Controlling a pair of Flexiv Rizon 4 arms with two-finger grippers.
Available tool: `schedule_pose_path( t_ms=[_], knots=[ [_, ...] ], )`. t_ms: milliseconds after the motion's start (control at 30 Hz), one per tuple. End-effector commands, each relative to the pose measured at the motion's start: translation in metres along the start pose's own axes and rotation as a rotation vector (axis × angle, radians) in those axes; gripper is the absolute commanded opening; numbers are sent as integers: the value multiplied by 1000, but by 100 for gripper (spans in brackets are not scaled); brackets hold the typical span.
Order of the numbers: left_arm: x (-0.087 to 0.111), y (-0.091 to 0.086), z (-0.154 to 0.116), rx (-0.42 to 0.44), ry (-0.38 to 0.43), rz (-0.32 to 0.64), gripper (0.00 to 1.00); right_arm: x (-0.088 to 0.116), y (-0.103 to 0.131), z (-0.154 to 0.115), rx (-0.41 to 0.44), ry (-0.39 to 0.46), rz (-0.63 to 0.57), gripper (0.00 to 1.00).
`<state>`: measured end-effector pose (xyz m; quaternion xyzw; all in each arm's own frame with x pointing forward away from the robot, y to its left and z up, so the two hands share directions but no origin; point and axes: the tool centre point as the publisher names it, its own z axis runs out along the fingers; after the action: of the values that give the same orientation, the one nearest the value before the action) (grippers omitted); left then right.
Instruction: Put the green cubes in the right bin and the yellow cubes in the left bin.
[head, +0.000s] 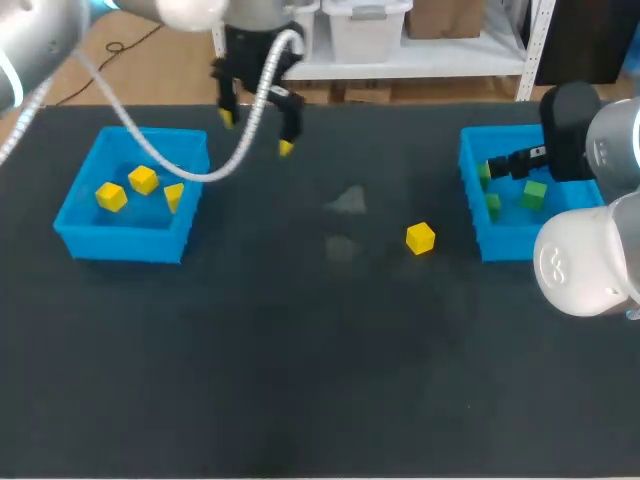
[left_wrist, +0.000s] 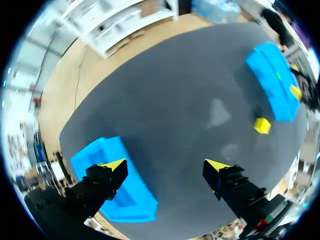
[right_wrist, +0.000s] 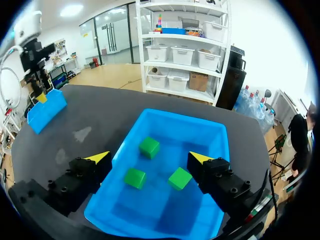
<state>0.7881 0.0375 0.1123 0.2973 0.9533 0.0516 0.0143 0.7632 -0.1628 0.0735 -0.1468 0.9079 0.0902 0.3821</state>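
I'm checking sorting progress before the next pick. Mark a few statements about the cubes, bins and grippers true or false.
1. Three yellow cubes lie in the left bin. True.
2. A loose yellow cube lies on the table, nearer the right bin than the left bin. True.
3. The right bin holds four cubes. False: three green cubes show in it.
4. The left gripper is shut on a cube. False: it is open and empty, above the table beside the left bin.
5. The right gripper hangs open over the right bin. True.
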Motion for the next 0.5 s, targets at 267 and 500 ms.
schedule_pose_path(
  t_ms=[267, 500],
  knots=[
    [1, -115, 4, 27, -175, 351, 100, 0, 0, -1, -1, 1, 0, 100],
    [-6, -139, 3, 171, -200, 359, 100, 0, 0, -1, -1, 1, 0, 100]
  ],
)
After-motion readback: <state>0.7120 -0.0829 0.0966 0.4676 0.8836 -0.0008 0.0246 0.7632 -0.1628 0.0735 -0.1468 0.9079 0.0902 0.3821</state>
